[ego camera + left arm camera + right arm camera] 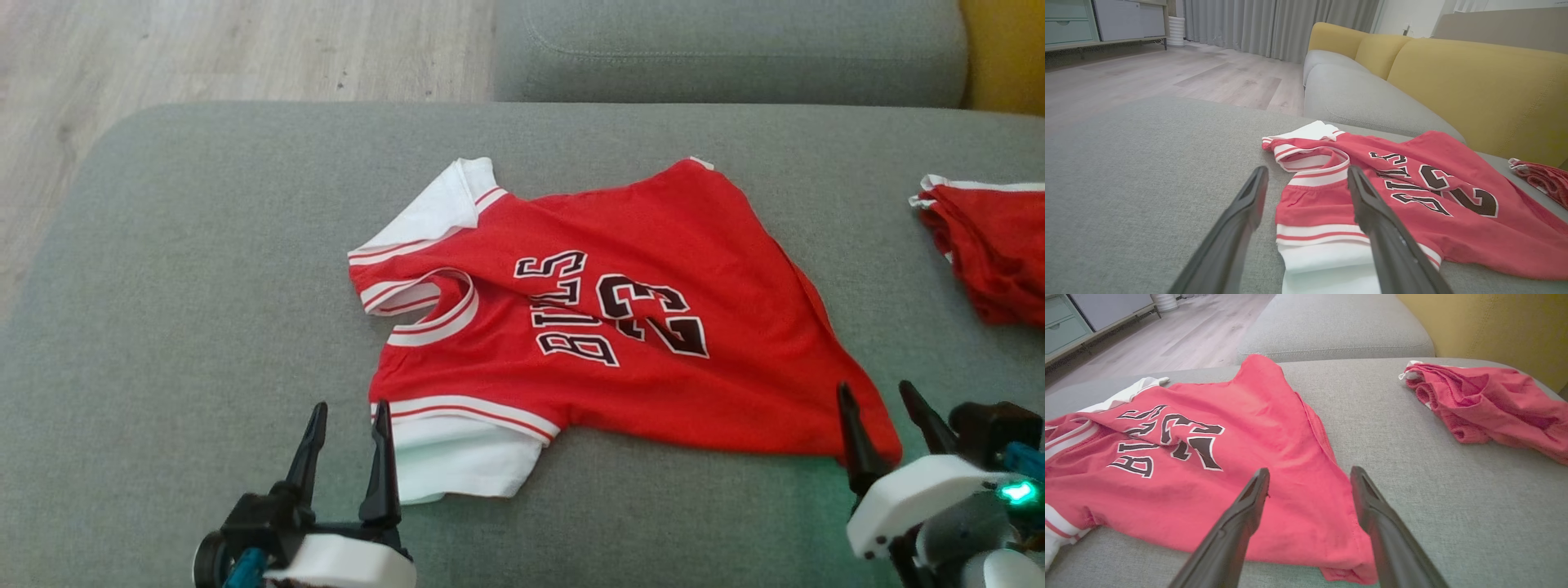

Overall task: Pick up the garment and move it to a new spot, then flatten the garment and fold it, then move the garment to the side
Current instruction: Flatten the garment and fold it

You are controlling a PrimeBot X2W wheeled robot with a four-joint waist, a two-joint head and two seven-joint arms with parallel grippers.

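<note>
The left pincer [351, 406] and the right pincer [873, 386] are both standing released and holding nothing. The left is hovering at the near white sleeve and the right at the near hem corner of the red Bulls jersey [490, 367], which is lying spread print-up in the middle of the grey sofa seat [204, 286]. By the look of it, the placing is done and the flattening is nearing its end, though creases are showing along the skewed hem and the far sleeve is lying doubled over; the folding and the move aside are not yet done. A crumpled second red garment [988, 245] is lying well apart at the seat's right edge, likely crowding that side as a set-down spot.
</note>
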